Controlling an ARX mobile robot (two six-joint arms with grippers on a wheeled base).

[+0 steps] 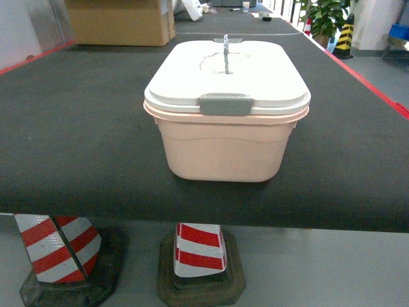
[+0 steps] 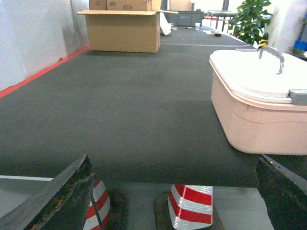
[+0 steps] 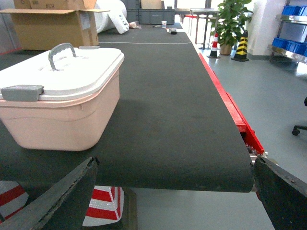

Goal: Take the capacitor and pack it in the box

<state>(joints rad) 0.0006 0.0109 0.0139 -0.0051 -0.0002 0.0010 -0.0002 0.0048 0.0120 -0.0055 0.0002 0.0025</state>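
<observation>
The salmon-pink box (image 1: 223, 150) stands near the front edge of the black belt (image 1: 77, 128), closed by its white lid (image 1: 192, 77) with a grey clasp (image 1: 225, 103) and a grey handle (image 1: 225, 51). No capacitor shows in any view. Neither arm appears in the head view. My left gripper (image 2: 175, 191) hangs open just off the belt's front edge, with the box (image 2: 254, 120) ahead on its right. My right gripper (image 3: 172, 191) is open too, and the box (image 3: 62, 124) lies ahead on its left. Nothing sits between either pair of fingers.
A brown cardboard carton (image 1: 121, 22) stands at the belt's far left. Two red-and-white cones (image 1: 57, 249) (image 1: 199, 252) sit on the floor under the front edge. A red rail (image 3: 230, 105) borders the belt's right side. A potted plant (image 3: 230, 19) and blue bins (image 3: 292, 9) stand beyond.
</observation>
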